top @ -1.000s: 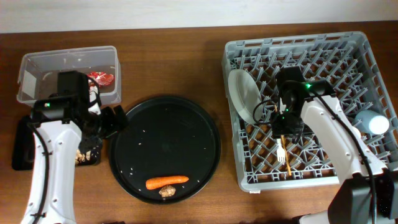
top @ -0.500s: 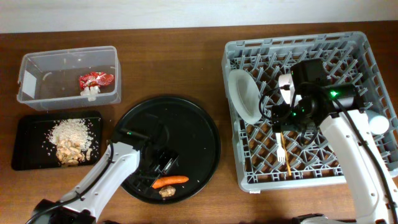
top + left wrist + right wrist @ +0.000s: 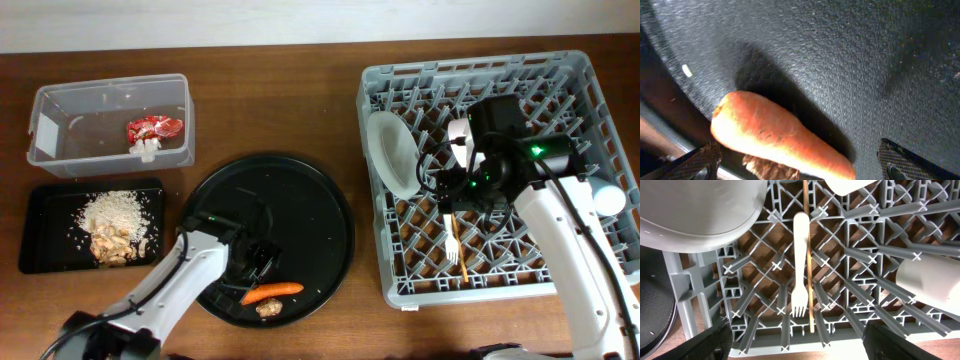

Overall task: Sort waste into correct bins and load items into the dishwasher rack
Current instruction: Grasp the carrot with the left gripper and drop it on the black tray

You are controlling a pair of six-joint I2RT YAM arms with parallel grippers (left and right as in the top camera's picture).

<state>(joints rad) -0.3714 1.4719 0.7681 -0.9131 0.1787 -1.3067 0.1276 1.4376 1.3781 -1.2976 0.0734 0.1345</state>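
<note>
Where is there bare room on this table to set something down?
Bare table lies between the clear tub and the dishwasher rack, behind the round black tray. The tray's far half is mostly bare. Crowded: its near edge, with the carrot, brown lump and left gripper; the rack's left side, with plate and fork.

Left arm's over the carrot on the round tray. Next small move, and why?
Probably lower the left gripper and close on the carrot: its jaws stand open with the carrot lying unheld between the fingertips in the wrist view, on the round black tray, the brown lump beside it.
</note>
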